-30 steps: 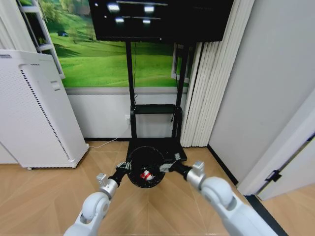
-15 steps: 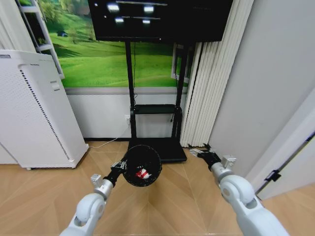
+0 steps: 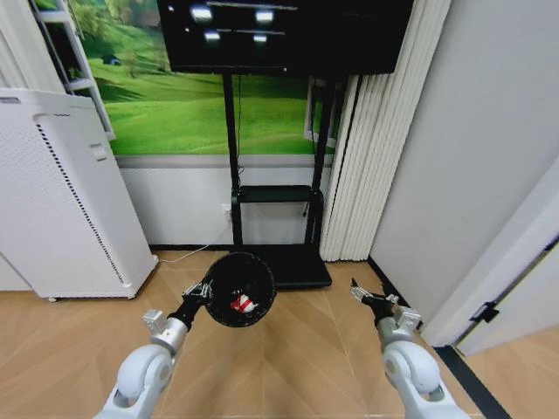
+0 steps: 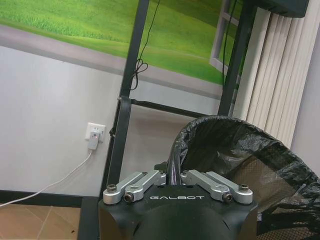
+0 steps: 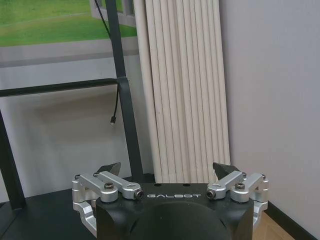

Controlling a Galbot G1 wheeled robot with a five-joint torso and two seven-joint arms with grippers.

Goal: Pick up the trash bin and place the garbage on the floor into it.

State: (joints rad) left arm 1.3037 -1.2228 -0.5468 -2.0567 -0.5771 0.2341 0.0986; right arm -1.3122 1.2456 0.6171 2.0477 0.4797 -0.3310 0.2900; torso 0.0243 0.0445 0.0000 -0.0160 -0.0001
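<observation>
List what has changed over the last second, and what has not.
The right gripper moved away from the small black round mesh trash bin and swung out to the right, open. The left gripper, shut on the rim, carried the bin a little leftward and up. The red-and-white wad stays inside; the white air purifier is unmoved.

Black mesh trash bin [image 3: 238, 289] held tilted, red-and-white wad [image 3: 242, 303] inside

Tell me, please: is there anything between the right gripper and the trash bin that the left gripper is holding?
Nothing visible stands between them. The trash bin hangs from the left gripper, shut on its rim. The right gripper is open and empty, off to the side, with bare floor below the gap.
</observation>
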